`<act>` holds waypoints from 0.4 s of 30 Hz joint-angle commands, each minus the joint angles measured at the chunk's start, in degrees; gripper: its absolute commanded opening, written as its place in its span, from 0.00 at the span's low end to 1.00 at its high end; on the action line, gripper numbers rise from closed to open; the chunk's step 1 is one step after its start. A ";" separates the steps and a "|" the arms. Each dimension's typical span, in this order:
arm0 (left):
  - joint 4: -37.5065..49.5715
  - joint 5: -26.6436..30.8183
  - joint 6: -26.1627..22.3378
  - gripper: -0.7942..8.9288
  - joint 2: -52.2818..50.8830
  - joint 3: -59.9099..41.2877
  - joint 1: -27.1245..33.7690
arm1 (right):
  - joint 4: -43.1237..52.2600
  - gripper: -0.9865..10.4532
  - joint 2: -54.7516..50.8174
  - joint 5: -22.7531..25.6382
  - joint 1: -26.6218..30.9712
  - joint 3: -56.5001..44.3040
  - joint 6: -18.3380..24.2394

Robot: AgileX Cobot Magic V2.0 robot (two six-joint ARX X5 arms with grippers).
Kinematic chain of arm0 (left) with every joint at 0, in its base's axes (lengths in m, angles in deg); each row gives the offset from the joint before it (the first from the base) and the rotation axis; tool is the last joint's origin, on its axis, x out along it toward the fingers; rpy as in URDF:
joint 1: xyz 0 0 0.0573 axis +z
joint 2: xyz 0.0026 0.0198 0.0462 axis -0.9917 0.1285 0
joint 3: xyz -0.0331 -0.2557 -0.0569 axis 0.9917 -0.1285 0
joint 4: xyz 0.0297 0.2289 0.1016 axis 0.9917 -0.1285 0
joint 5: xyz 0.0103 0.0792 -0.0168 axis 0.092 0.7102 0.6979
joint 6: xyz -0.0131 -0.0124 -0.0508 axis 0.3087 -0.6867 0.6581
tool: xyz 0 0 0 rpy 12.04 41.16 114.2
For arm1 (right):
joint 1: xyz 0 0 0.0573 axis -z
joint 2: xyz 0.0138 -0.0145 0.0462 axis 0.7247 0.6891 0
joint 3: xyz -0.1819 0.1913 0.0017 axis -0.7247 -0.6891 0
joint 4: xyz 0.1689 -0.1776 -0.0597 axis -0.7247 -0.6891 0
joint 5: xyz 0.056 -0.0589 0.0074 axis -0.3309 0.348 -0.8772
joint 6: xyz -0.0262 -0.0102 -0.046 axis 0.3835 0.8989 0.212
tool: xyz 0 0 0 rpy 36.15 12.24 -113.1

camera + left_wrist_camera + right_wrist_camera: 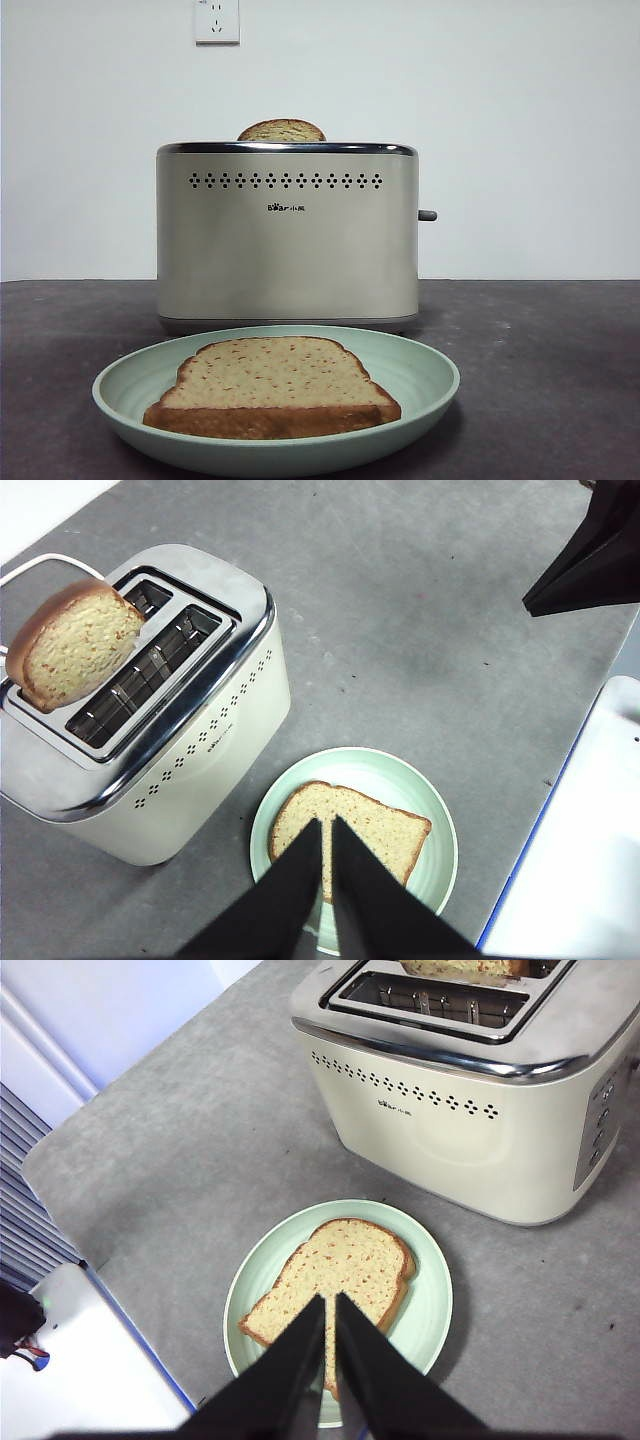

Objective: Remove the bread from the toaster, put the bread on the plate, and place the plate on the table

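The bread [272,385] lies flat on the pale green plate [425,372], which rests on the dark table [540,340] in front of the cream toaster [287,250]. A second slice [282,131] stands up from the toaster's rear slot. My left gripper [327,820] hangs above the plate [437,825] and the bread [380,828], shut on nothing. High over the same bread [350,1260] and plate [428,1305], my right gripper [331,1297] is likewise shut and empty. Neither arm shows in the front view.
A white surface with a blue edge [585,860] lies along the front of the table. The right arm's dark tip [590,555] shows in the left wrist view. A white cable [40,565] runs behind the toaster [200,740]. A wall socket [217,21] sits high on the wall.
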 commanded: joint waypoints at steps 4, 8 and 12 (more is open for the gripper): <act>0.04 0.31 1.01 0.09 1.27 1.31 -0.57 | 0.57 0.09 0.33 0.17 -0.39 0.37 0.83; 0.07 0.31 0.98 0.09 1.44 1.31 -0.57 | 0.57 0.09 0.31 0.20 -0.37 0.37 0.83; 0.07 0.31 1.01 0.09 1.46 1.31 -0.57 | 0.59 0.09 0.09 0.17 -0.35 0.37 0.83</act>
